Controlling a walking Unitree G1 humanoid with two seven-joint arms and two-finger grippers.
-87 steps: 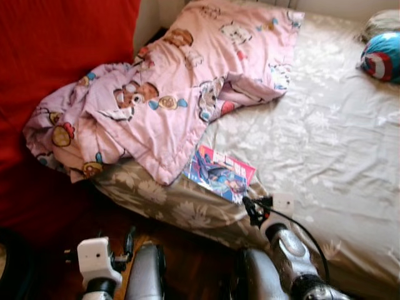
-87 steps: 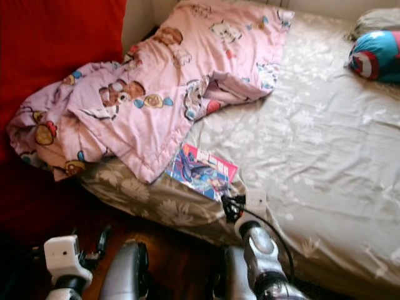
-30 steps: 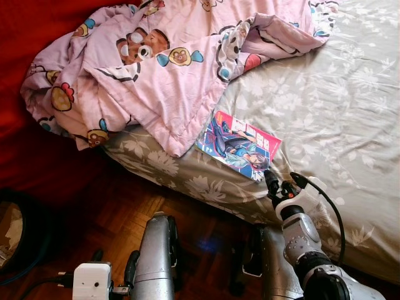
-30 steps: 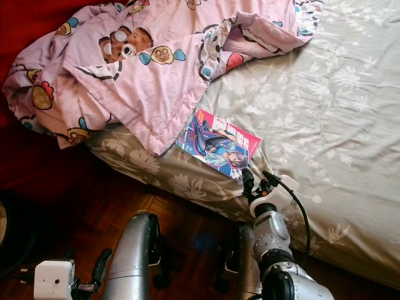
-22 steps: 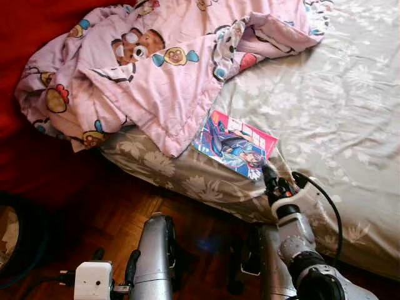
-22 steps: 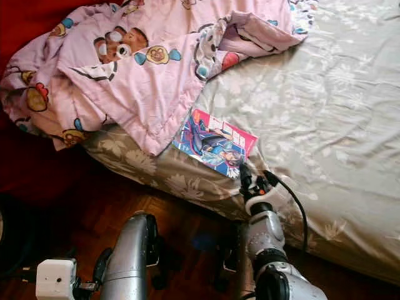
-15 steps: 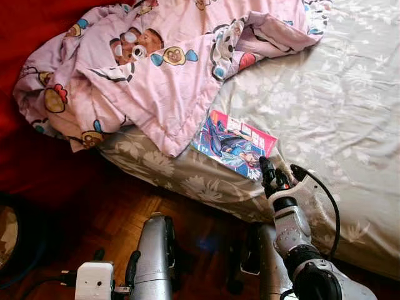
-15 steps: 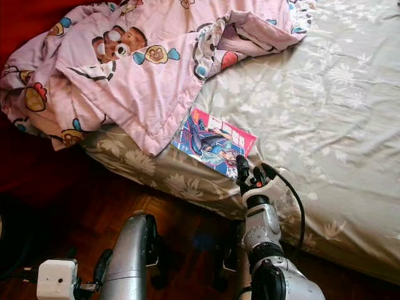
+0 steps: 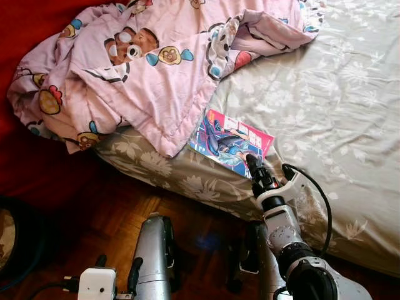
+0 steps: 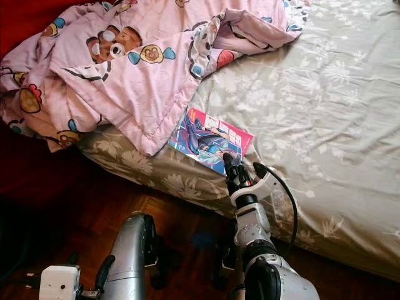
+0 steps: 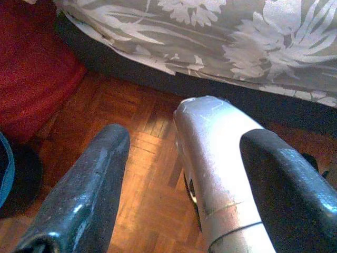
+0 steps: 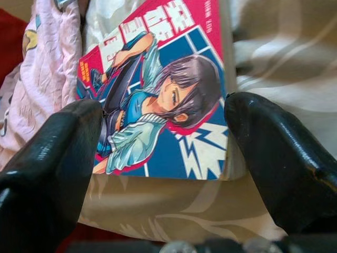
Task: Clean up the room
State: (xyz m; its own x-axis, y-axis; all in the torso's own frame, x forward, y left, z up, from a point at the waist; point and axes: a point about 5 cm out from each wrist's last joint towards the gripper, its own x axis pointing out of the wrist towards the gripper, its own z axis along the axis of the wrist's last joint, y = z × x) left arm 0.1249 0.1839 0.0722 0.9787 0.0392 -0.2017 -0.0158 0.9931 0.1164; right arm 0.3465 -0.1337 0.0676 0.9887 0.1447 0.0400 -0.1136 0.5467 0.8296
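Right pincer (image 12: 163, 153) spread wide just above the near edge of the comic book (image 9: 233, 141) (cover up), book lay on the bed (image 9: 350, 125) near its edge, beside the pink quilt (image 9: 156, 69), left pincer (image 11: 184, 195) hung open over the wooden floor (image 11: 137, 142).

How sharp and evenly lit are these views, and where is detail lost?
Left eye view: crisp; daylight washes out the bed sheet, floor is dim. Right wrist view: comic book is sharp, the right gripper's near fingers are soft. Left wrist view: the left gripper's fingers blur, warm glare on the wooden floor.
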